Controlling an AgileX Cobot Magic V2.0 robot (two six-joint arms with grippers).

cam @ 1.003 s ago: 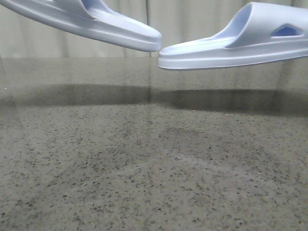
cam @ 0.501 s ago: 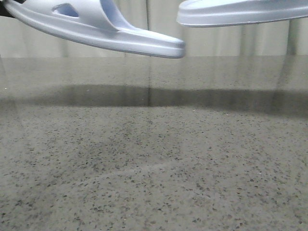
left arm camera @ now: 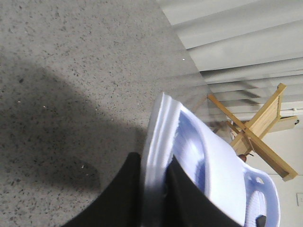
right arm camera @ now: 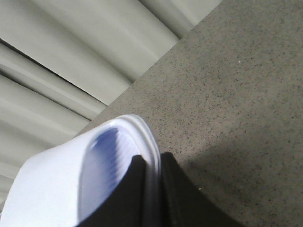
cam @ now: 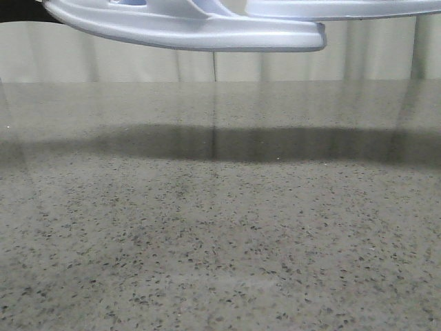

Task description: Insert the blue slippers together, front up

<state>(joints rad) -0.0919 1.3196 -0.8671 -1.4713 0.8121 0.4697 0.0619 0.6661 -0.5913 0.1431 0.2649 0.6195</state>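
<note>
Front view, left slipper (cam: 186, 27): held high above the table, long axis near level across the view, free end pointing toward the robot's right, sole downward.
Front view, right slipper (cam: 344, 8): only a lower edge visible at the top of the view, long axis also across, overlapping above the left one's free end; contact between the two impossible to tell.
Front view, surface: dark speckled tabletop (cam: 220, 241) with a broad shadow band beneath the pair; pale curtain (cam: 138, 58) behind.
Left wrist view, slipper (left arm camera: 199, 165): long axis running away from the fingers, ribbed footbed turned sideways, strap with cut-out at the near end.
Left wrist view, left gripper (left arm camera: 154, 194): black fingers (left arm camera: 125, 189) clamped on the slipper's side rim, one on each face.
Left wrist view, room: speckled table below, curtain and a crossed wooden stand (left arm camera: 258, 132) beyond.
Right wrist view, slipper (right arm camera: 71, 179): rounded end pointing away from the fingers, ribbed footbed visible.
Right wrist view, right gripper (right arm camera: 151, 194): black fingers (right arm camera: 182, 198) pinching the sole's edge.
Right wrist view, room: speckled tabletop below, curtain folds behind.
</note>
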